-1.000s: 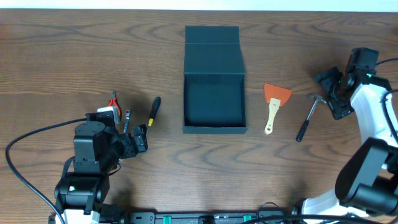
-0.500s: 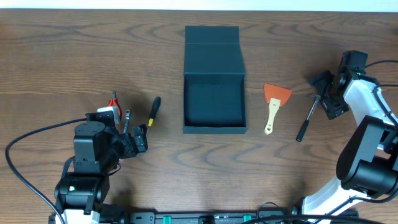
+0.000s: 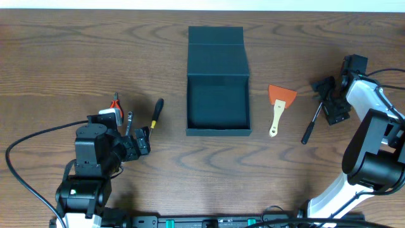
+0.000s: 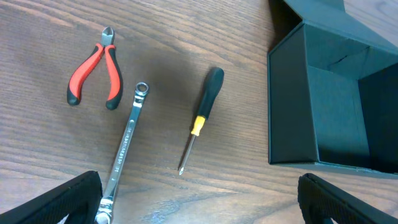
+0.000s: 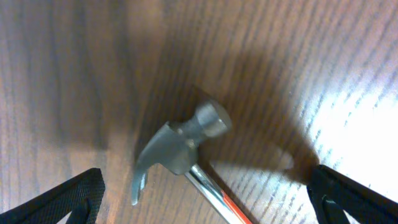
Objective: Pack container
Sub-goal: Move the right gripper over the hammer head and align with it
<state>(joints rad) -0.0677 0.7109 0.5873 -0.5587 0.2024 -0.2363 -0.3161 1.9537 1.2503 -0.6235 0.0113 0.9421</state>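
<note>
Wooden table (image 3: 63,50) carries the container (image 3: 218,104) at its middle, lid open, empty inside; right claw (image 3: 328,101) hangs wide open over the hammer (image 3: 312,123); left claw (image 3: 144,140) open too, holding nothing; packing not yet begun

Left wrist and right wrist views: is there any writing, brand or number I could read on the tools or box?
No text is readable.
Silver metal wrench: faint stamped marks along the shank, too small to read.
Steel claw hammer: orange patch on the handle, no letters legible.
Dark teal-black square box: no marking visible.
</note>
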